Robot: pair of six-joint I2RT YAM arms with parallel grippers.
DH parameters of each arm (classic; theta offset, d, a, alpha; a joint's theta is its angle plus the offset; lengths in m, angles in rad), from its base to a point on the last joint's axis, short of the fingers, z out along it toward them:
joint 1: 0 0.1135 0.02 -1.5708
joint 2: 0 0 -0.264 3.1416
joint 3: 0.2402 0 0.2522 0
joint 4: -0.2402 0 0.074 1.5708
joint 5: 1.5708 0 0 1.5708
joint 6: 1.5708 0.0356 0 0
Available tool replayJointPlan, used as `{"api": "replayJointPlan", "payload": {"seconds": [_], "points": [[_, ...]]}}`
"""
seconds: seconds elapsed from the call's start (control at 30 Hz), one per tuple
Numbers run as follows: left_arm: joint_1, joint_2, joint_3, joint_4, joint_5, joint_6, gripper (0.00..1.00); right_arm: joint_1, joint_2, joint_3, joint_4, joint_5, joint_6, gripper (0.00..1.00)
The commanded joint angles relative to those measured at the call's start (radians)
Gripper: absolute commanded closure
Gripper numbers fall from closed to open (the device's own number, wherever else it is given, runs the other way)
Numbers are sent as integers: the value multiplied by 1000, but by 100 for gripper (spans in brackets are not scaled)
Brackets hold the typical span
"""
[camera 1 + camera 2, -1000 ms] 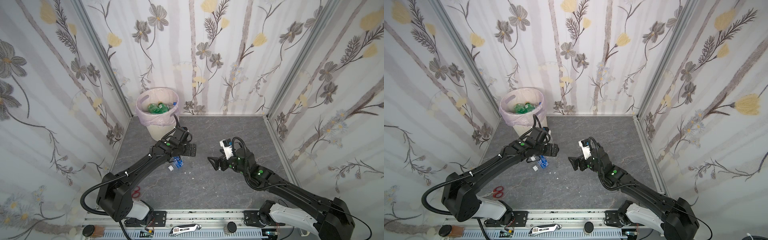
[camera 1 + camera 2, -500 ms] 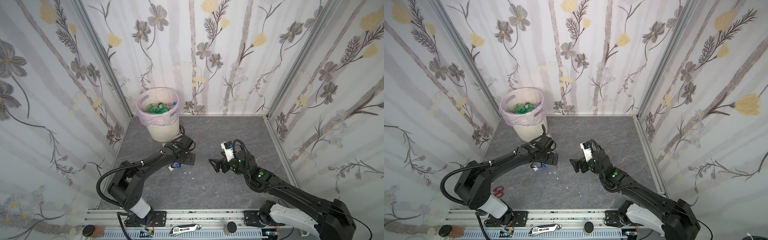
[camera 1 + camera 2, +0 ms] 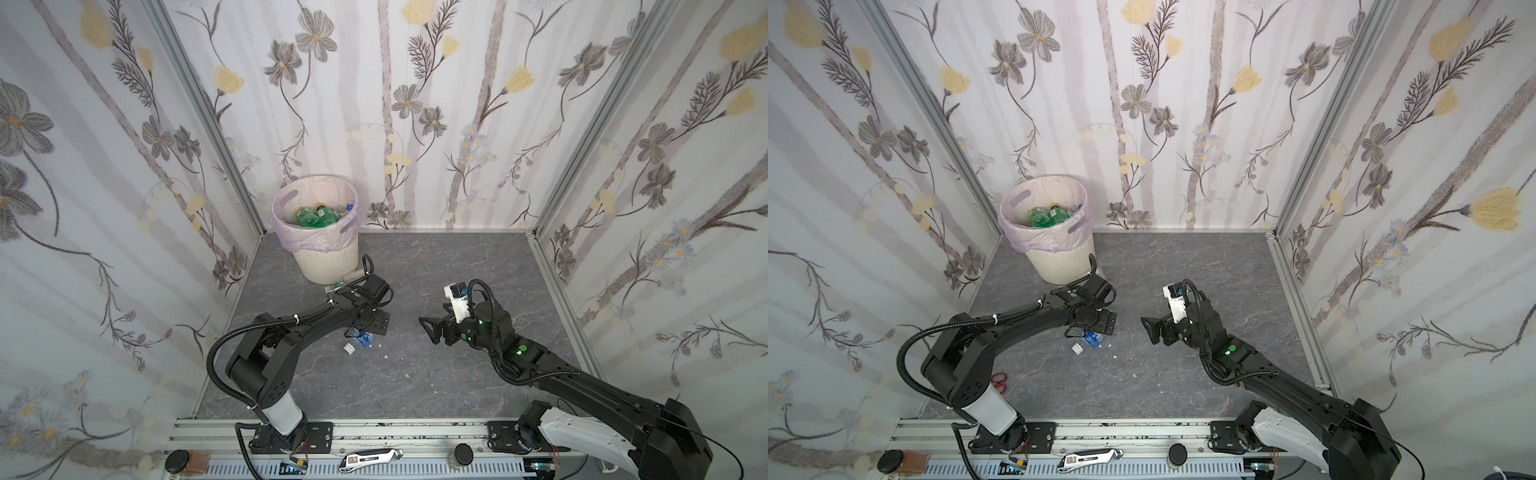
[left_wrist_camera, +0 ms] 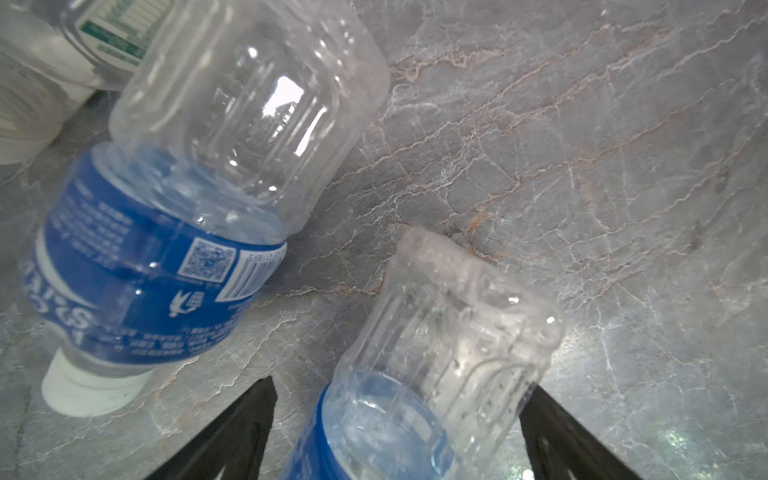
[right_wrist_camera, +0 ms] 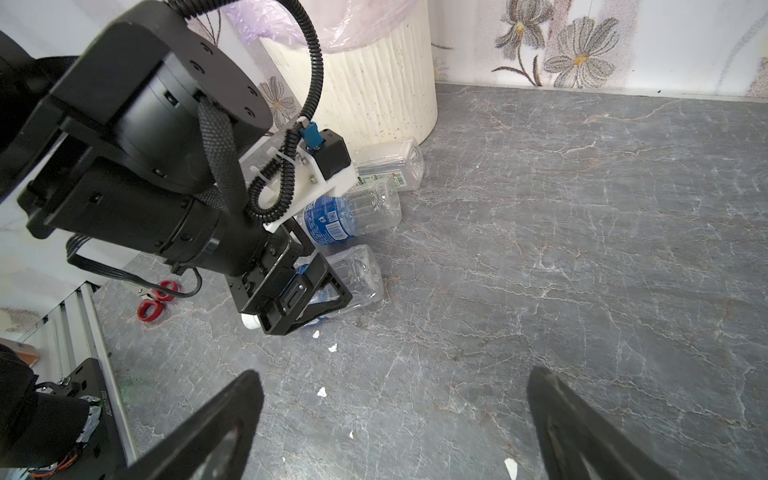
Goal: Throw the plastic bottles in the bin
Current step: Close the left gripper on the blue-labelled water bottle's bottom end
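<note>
"Three plastic bottles (image 3: 363, 338) lie on the grey desk (image 3: 436, 374), don't they?"
"Yes. In the right wrist view they lie in a row, from the bin (image 5: 374, 83) out toward the left arm (image 3: 291, 332). The green-label bottle (image 5: 390, 164) lies on its side just beside the foot of the bin. The middle bottle (image 4: 187, 187) comes next, clear with a blue label and a white cap. Then comes the near bottle (image 4: 440, 349), clear with a blue label too."
"Where are the left fingers (image 4: 237, 432)?"
"Down low by the near bottle, one on each side of it — apart, not squeezing it. One finger is right at its edge, and the other has a gap beside it."
"And the right fingers (image 5: 232, 407)?"
"Wide apart, with nothing between them. In both top views they hang over the bare middle of the desk, well apart from the bottles, and they point toward the left arm."
"What is in the bin?"
"More bottles. In a top view green bottles (image 3: 309, 216) show on top of the pile, inside the pink bag (image 3: 316, 243). The bin stands in the far left corner, by the flowery walls (image 3: 415, 104)."
"Anything else?"
"Red scissors (image 3: 998, 379) lie on the desk near the left arm — and small white bits (image 5: 322, 390) dot the desk by the near bottle."
</note>
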Motion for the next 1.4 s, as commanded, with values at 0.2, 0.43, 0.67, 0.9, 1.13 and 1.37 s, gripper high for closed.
{"api": "replayJointPlan", "payload": {"seconds": [0.2,0.43,0.67,0.9,1.13,1.37], "points": [[-18,22,4,-12,17,-15,14,-9,-3,-15,52,-14,18,0],[-47,53,24,-11,40,-23,24,-19,-9,-25,61,-21,28,0],[-52,104,81,-4,87,-49,30,-30,-23,-36,60,-23,37,0],[-54,218,254,-1,135,-112,31,-40,-35,-51,75,-34,57,0],[-60,314,348,-3,117,-110,21,-47,-75,-66,54,-22,54,0],[-69,250,289,-2,88,-126,10,-72,-123,-120,82,-20,70,0]]}}
